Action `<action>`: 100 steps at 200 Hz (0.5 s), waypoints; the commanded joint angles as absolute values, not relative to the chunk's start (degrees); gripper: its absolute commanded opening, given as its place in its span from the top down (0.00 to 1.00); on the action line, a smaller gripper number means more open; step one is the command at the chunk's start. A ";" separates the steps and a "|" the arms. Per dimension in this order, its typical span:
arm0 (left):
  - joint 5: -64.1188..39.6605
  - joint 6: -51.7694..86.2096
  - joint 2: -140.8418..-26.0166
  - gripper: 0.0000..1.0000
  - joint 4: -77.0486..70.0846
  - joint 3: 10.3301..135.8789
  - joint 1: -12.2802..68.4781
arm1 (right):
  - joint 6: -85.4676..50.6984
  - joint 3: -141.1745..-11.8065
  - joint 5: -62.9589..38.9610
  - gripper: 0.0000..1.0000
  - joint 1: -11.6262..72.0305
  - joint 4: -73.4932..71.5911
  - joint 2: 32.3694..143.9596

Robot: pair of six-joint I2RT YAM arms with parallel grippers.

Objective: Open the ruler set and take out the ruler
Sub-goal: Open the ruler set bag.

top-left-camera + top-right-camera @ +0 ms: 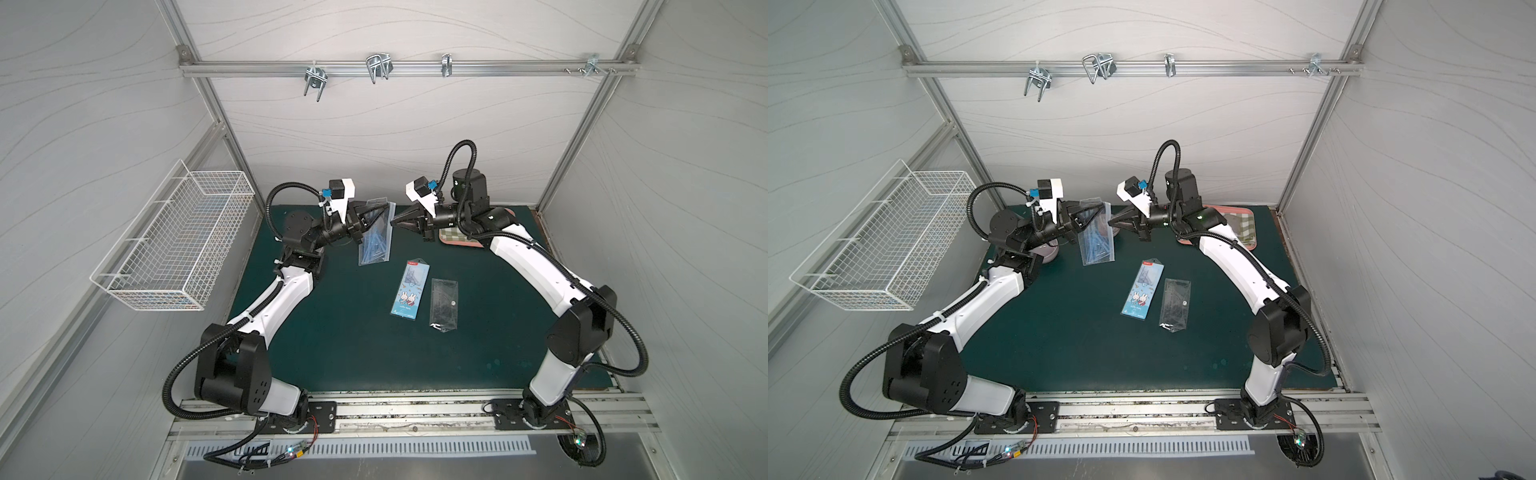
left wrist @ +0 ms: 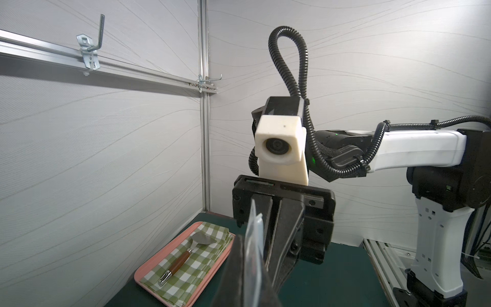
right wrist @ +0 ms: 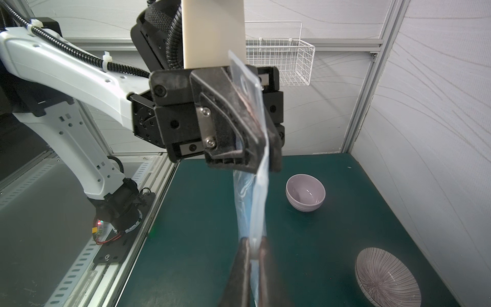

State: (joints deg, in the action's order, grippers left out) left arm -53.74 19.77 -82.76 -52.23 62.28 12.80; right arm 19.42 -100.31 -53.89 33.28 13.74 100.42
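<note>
Pouch [image 1: 375,246]: clear, glossy, flat plastic

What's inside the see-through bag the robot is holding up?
Blue plastic rulers show through the clear pouch. They overlap, and the left gripper covers the top, so the count is hidden.

Robot arms [image 1: 274,299]: two. Plastic pouches: three, namely a held pouch [image 1: 374,241], a blue printed pouch [image 1: 409,289] and a clear pouch [image 1: 444,305]. Bowls: two, a plain bowl [image 3: 305,196] and a striped bowl [image 3: 388,276]. Tray [image 2: 138,276], checked cloth [image 2: 196,273], spoon [image 2: 180,261], wire basket [image 1: 174,245]: one each. Rail hooks [image 1: 316,79]: four.
</note>
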 commanded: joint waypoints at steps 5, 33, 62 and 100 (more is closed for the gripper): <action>-49.57 21.25 -81.65 1.00 -64.00 65.76 12.74 | 19.86 -99.40 -53.18 1.00 34.05 18.87 100.84; -49.22 21.27 -81.40 1.00 -64.19 66.63 12.79 | 19.86 -99.06 -53.21 1.00 34.26 18.82 100.95; -48.76 21.51 -81.05 1.00 -64.33 67.21 12.66 | 19.83 -98.71 -53.13 1.00 34.21 18.58 101.03; -48.47 22.93 -80.69 1.00 -65.71 68.16 12.40 | 19.69 -98.31 -52.95 1.00 34.27 18.37 101.31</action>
State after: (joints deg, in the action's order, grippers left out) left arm -52.23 20.88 -82.76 -54.48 62.43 12.78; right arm 19.42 -100.31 -53.36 33.54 13.72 100.42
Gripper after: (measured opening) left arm 0.048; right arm 0.076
